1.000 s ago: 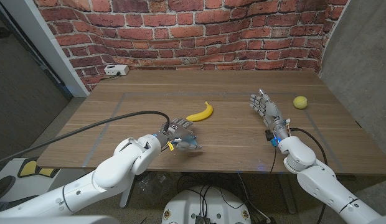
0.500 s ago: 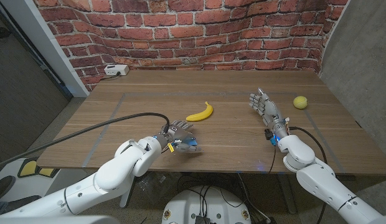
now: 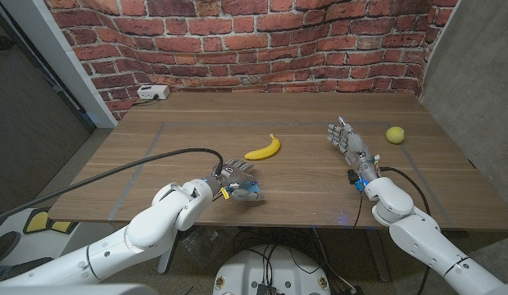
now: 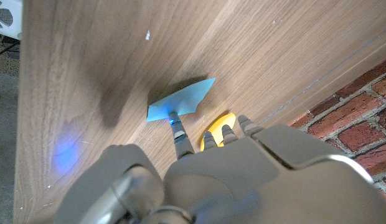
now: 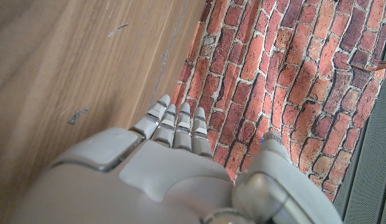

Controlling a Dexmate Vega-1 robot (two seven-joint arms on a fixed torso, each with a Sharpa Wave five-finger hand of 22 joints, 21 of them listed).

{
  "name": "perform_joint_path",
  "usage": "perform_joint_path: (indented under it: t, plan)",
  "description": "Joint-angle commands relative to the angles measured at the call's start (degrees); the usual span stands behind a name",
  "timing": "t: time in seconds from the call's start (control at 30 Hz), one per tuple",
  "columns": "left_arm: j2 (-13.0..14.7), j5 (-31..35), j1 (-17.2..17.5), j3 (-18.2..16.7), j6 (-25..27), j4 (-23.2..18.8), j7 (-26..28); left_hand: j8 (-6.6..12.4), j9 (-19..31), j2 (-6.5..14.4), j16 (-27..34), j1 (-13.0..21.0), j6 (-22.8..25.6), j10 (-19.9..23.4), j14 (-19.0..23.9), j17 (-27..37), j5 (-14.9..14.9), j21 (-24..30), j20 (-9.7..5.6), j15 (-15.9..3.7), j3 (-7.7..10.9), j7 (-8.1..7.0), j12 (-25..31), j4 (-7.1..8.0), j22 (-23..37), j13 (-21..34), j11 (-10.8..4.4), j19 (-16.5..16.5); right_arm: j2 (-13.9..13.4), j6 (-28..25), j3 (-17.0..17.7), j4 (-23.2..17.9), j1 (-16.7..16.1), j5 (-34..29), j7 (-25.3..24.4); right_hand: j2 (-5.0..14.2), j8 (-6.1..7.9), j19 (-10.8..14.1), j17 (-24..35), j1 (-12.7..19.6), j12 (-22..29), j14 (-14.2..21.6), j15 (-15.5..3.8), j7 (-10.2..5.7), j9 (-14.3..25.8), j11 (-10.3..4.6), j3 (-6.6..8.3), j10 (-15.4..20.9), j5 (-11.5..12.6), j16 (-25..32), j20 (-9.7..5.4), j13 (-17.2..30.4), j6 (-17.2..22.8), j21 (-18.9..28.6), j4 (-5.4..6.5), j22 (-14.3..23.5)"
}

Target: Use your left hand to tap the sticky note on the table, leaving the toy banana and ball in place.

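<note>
The small light-blue paper sticky note [image 3: 252, 189] is seen lying on the brown wooden table [image 3: 303, 115] near its front edge, left of the middle. The left hand [image 3: 235, 179] is placed over the note's near side; in the left wrist view one fingertip [image 4: 174, 119] is pressed on the edge of the sticky note [image 4: 180, 101], while the other fingers are stretched out short of it. Nothing is held in this hand. A blue glow is cast on the wood beside the note in that view.

The yellow plastic toy banana [image 3: 264, 147] is found just beyond the left hand, apart from it, lying on its side with its curve towards the front. A bit of the same banana [image 4: 219, 121] is glimpsed behind the fingers in the left wrist view. The small yellow-green ball [image 3: 394, 134] is set well apart, near the table's right edge.

The right hand [image 3: 349, 141] is held above the right part of the table, between the banana and the ball, its fingers stretched out together and nothing in its hold; in the right wrist view the right hand [image 5: 174, 140] is shown with straight fingers against the red brick wall [image 3: 238, 33]. A white socket box [image 3: 152, 93] is seen at the table's far left corner
</note>
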Motion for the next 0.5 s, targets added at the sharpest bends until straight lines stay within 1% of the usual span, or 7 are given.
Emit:
perform_joint_path:
  t: [0.03, 0.27, 0.5]
  plan:
    - [-0.3, 0.5, 0.3, 0.8, 0.8, -0.6, -0.1, -0.21, 0.0, -0.1, 0.0, 0.6, 0.6, -9.0, -11.2, 0.0, 0.3, 0.4, 0.43, -0.53, -0.13, -0.29, 0.2, -0.30, 0.1, 0.1, -0.14, -8.8, -0.2, 0.5, 0.2, 0.4, 0.0, 0.4, 0.3, 0.11, -0.05, 0.4, 0.2, -0.3, 0.0, 0.0, 0.16, 0.03, 0.1, 0.30, -0.05, 0.2, 0.4, 0.0, 0.20, 0.3, 0.3, -0.3, -0.31, 0.2]
    - [-0.9, 0.7, 0.3, 1.2, 0.7, -0.6, 0.2, -0.23, 0.0, -0.1, 0.0, 0.7, 0.8, -8.8, -11.0, 0.0, 0.4, 0.4, 0.38, -0.55, -0.16, -0.33, 0.3, -0.31, 0.1, 0.1, -0.17, -8.7, -0.4, 0.6, 0.2, 0.4, 0.2, 0.6, 0.8, 0.11, -0.02, 0.5, 0.1, -0.3, 0.0, 0.1, 0.18, 0.05, 0.1, 0.26, -0.06, 0.1, 0.4, 0.0, 0.21, 0.3, 0.3, -0.3, -0.34, 0.2]
    - [-1.7, 1.1, 1.2, 1.6, 2.0, -0.9, 0.0, -0.22, 0.0, 0.0, -0.1, 0.8, 1.0, -8.7, -11.0, 0.0, 0.4, 0.4, 0.42, -0.63, -0.16, -0.32, 0.3, -0.32, 0.1, 0.1, -0.23, -8.6, -1.0, 0.6, 1.0, -0.2, -0.5, 0.9, 0.8, 0.12, -0.03, 0.5, 0.1, -0.3, 0.0, 0.0, 0.18, 0.01, 0.1, 0.29, -0.07, 0.1, 0.4, 0.0, 0.18, 0.3, 0.3, -0.3, -0.36, 0.2]
